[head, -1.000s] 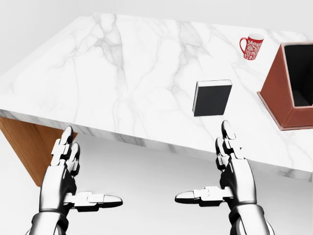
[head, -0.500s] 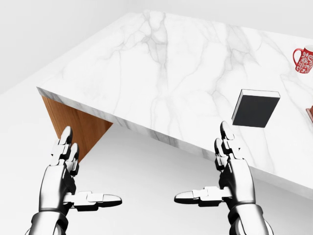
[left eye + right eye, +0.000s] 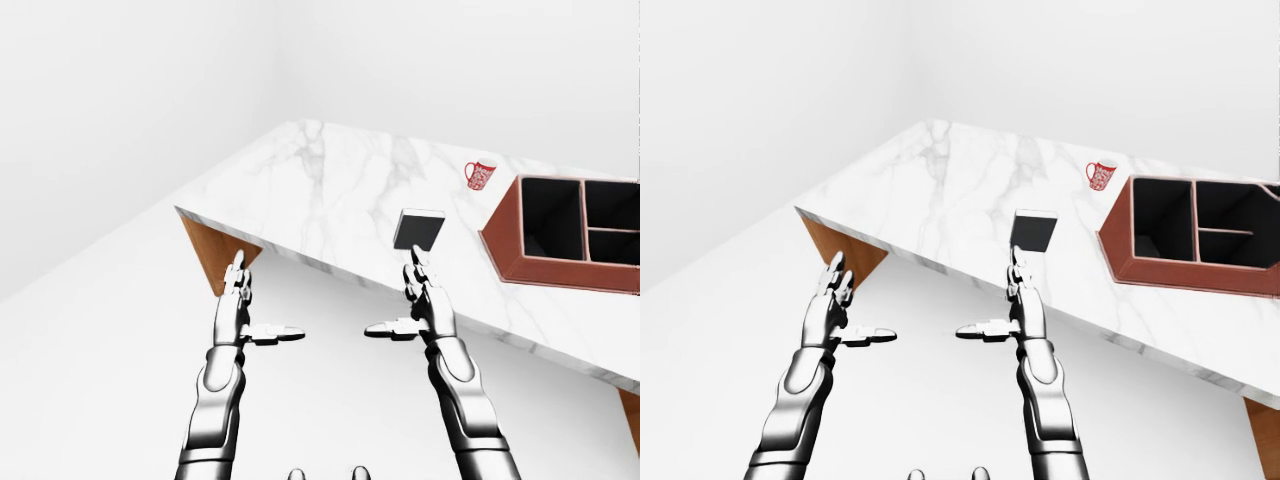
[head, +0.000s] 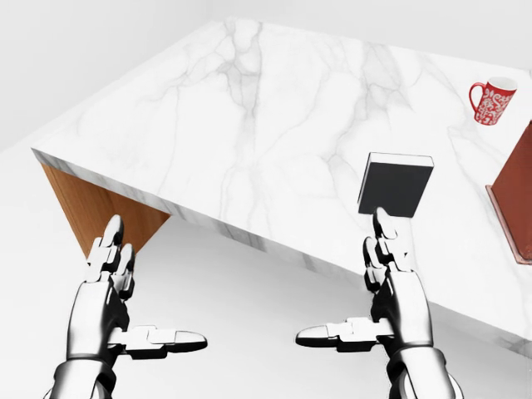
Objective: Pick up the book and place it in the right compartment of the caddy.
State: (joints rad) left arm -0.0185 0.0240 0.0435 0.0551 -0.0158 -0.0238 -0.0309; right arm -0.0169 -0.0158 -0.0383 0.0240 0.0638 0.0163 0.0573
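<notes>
Head view: the dark-covered book (image 4: 396, 184) stood upright on the white marble table (image 4: 249, 108), near its closest edge, touched by neither robot hand.

Just below the book in that view, the right robot hand (image 4: 391, 291) hovered off the table's edge, fingers (image 4: 385, 229) stretched straight up toward the book and thumb pointing inward, holding nothing. The left robot hand (image 4: 116, 291) mirrored it well to the left, equally spread and empty, beside the table's wooden corner. A red patterned mug (image 4: 492, 100) stood upright toward the top right. In the left-eye view, the reddish-brown caddy (image 3: 565, 270) sat on the table to the book's right, well apart from it, its dark compartments open upward.
</notes>
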